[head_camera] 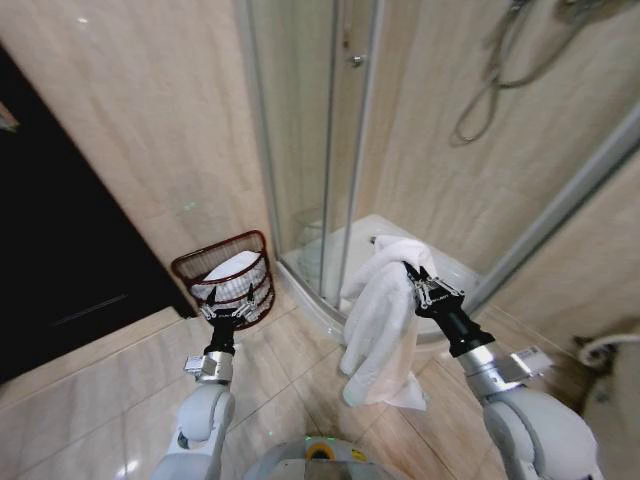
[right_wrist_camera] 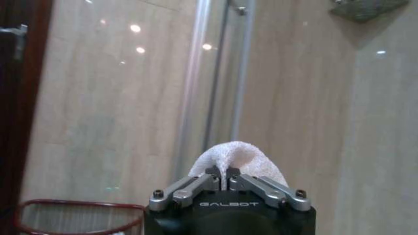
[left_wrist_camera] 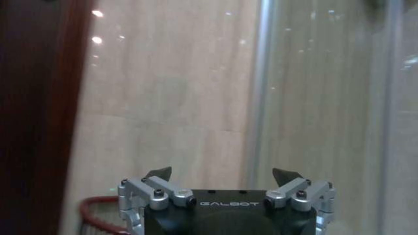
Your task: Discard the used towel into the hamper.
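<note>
A Galbot robot's left gripper [head_camera: 224, 313], jaws spread wide and empty, hovers just in front of the reddish-brown wire hamper [head_camera: 228, 276], which stands on the tiled floor [head_camera: 110, 390] against the wall beside the glass shower enclosure [head_camera: 310, 130] and already contains white cloth. To the right, the right gripper [head_camera: 428, 291] pinches a white towel [head_camera: 385, 320] that hangs in folds before the shower tray.
</note>
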`<state>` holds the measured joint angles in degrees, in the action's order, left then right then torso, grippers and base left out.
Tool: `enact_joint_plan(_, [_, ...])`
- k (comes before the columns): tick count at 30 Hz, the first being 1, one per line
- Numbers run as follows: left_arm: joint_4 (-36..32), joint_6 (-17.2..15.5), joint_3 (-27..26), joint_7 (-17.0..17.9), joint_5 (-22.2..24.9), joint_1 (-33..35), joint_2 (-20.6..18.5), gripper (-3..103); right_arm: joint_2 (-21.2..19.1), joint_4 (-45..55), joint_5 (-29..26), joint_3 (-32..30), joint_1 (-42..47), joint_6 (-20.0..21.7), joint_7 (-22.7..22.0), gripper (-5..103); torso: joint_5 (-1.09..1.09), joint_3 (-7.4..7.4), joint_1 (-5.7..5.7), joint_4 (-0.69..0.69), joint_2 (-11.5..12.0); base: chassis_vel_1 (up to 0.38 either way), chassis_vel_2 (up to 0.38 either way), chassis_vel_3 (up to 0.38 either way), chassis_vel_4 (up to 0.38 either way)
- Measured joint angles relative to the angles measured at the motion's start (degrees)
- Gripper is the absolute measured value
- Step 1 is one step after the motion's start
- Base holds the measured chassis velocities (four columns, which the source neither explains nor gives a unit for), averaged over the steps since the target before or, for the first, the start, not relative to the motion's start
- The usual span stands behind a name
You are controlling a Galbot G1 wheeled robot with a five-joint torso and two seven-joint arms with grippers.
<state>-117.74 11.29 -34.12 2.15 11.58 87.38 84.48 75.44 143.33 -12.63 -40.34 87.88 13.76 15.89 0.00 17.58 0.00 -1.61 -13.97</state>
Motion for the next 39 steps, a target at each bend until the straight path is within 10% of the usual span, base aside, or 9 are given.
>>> enact_joint_plan(39, [-0.3, 0.3, -0.3, -0.1, -3.5, 0.9, 0.9, 100, -0.2, -0.1, -2.2, -2.8, -0.2, -0.8, 0.2, 3, 0.00, 1.91, 1.18, 0.01, -3.1, 0.086, 0.086, 0.081, 0.085])
